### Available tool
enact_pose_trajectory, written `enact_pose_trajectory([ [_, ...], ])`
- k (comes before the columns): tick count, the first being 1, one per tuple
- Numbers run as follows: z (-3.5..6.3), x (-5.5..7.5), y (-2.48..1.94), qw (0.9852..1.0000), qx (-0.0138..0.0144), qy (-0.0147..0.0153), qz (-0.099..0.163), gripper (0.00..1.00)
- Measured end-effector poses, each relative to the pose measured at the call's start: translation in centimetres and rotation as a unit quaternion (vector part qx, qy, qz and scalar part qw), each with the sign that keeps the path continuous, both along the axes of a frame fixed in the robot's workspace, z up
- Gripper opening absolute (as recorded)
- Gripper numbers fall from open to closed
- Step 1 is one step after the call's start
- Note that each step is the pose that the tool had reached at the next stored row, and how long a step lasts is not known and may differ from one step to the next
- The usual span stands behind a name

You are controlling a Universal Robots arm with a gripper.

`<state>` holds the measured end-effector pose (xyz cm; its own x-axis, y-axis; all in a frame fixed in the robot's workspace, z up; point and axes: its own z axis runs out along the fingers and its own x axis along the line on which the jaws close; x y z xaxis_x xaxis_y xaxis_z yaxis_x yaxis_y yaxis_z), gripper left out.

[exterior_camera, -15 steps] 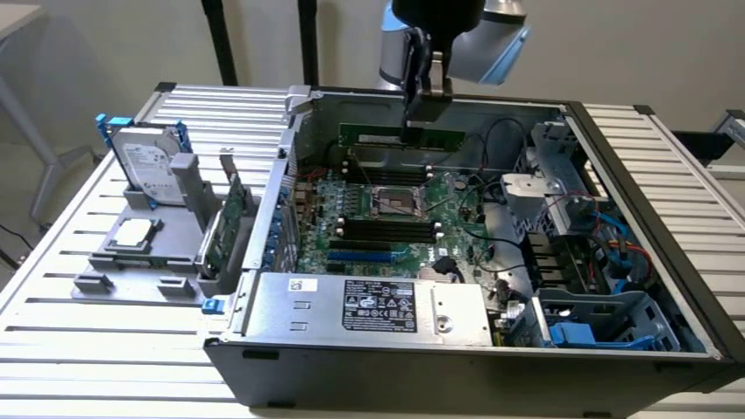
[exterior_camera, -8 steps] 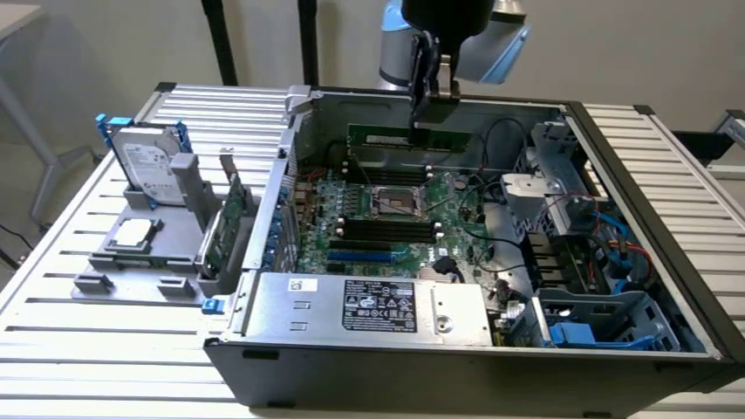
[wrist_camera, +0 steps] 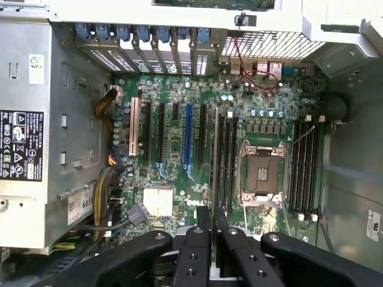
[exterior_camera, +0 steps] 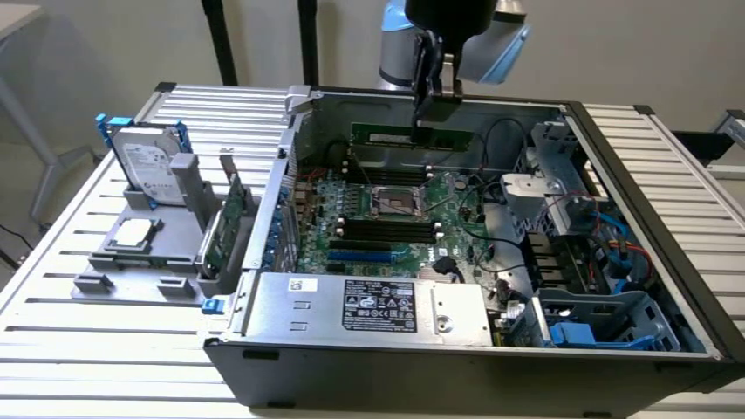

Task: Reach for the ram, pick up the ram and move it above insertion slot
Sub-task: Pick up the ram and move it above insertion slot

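"DELL" on the motherboard [wrist_camera: 197, 203]; "685" on a white label [wrist_camera: 79, 206] beside the power supply [wrist_camera: 36, 137].

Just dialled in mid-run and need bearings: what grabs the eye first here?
The gripper hangs inside the open computer case, shut on the ram, a thin green stick held level above the motherboard. On the slatted table, a hard drive stands upright at the exterior view's left.

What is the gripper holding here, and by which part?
The gripper holds the ram, a long green stick, pinched by its upper long edge near the middle, hanging level above the motherboard inside the open computer case.
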<state>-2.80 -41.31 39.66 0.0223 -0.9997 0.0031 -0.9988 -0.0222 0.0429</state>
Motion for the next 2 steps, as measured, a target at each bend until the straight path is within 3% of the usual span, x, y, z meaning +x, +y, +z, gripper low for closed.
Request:
enact_pose_trajectory([
  [2,0.0,0.0,0.0,1.0,0.0,0.0,0.0,0.14],
])
